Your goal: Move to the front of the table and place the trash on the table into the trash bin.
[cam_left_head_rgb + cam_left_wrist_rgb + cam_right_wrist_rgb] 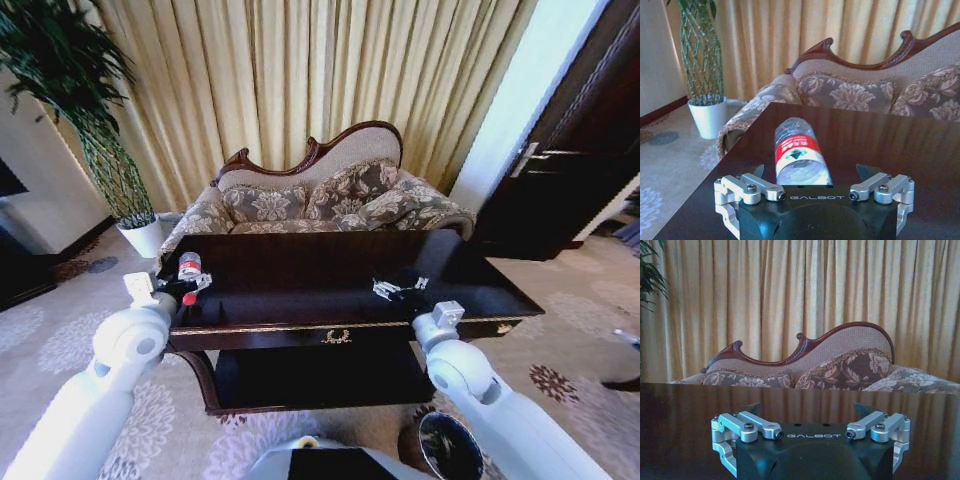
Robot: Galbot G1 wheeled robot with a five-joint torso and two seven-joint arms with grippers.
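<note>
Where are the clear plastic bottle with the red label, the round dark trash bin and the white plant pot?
Clear plastic bottle (799, 155): left wrist view, red label.
Round dark trash bin (449, 447): head view, black inside.
White plant pot (709, 119): left wrist view, side wall.

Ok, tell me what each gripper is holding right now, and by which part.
Nothing is held. The left gripper is open with the bottle lying under its fingers, not clamped. The right gripper is open over the bare table.

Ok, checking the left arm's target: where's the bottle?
The bottle lies at the table's left end, under the left gripper's open fingers, sofa behind.
</note>
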